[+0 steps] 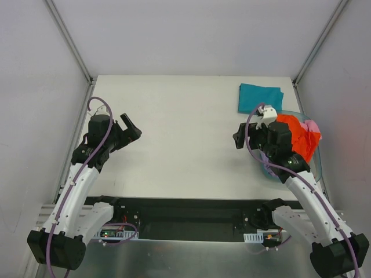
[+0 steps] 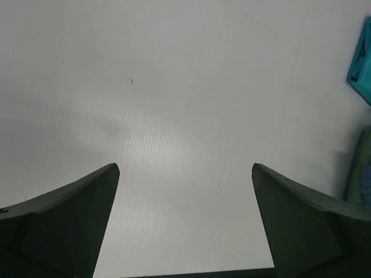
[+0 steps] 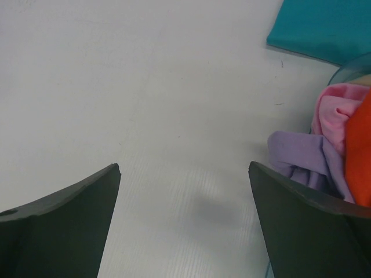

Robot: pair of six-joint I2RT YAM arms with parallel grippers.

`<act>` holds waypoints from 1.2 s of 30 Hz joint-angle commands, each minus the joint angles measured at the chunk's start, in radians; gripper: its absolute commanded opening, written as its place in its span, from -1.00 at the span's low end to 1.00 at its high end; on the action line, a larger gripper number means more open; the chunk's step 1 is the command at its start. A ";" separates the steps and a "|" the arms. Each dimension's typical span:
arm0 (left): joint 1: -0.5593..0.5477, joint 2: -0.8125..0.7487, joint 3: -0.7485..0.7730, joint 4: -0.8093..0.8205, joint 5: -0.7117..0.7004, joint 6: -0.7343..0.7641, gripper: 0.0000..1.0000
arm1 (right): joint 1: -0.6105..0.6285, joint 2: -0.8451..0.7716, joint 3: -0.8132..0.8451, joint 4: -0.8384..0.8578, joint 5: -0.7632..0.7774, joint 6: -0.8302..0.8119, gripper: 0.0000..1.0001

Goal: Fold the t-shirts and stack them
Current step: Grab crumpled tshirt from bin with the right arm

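Observation:
A folded teal t-shirt (image 1: pixel 259 98) lies flat at the far right of the table; it also shows in the right wrist view (image 3: pixel 324 29) and at the left wrist view's edge (image 2: pixel 362 63). An orange-red t-shirt (image 1: pixel 298 139), a pink one (image 1: pixel 313 127) and a lavender one (image 3: pixel 298 156) are bunched in the blue tub (image 1: pixel 317 165). My right gripper (image 1: pixel 239 139) is open and empty, just left of the tub. My left gripper (image 1: pixel 132 127) is open and empty over bare table at the left.
The white table (image 1: pixel 185 145) is walled by grey panels on the left, back and right. The translucent blue tub stands at the right edge, under my right arm. A black gap runs along the near edge by the arm bases.

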 commanded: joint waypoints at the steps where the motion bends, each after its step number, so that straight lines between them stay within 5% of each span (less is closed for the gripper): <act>1: 0.011 0.003 0.023 0.033 -0.012 -0.016 0.99 | 0.004 0.014 0.131 -0.094 0.120 -0.008 0.93; 5: 0.011 0.029 0.022 0.056 0.013 -0.021 0.99 | -0.036 0.100 0.209 -0.210 0.339 0.059 0.93; 9: 0.011 0.081 0.026 0.079 0.086 -0.013 0.99 | -0.292 0.159 0.249 -0.260 0.219 0.180 0.93; 12: 0.011 0.092 0.022 0.083 0.103 -0.016 0.99 | -0.396 0.202 0.292 -0.355 0.273 0.249 0.93; 15: 0.011 0.101 0.009 0.097 0.140 -0.013 0.99 | -0.453 0.232 0.298 -0.427 0.347 0.277 0.93; 24: 0.011 0.142 0.006 0.112 0.172 -0.016 0.99 | -0.613 0.320 0.232 -0.349 0.212 0.283 0.87; 30: 0.011 0.145 -0.001 0.115 0.178 -0.026 0.99 | -0.654 0.409 0.214 -0.248 0.119 0.242 0.24; 34: 0.011 0.136 -0.009 0.114 0.177 -0.019 0.99 | -0.662 0.413 0.229 -0.212 0.074 0.230 -0.72; 36: 0.011 0.130 -0.005 0.114 0.181 -0.010 0.99 | -0.662 0.374 0.252 -0.214 0.065 0.228 -0.86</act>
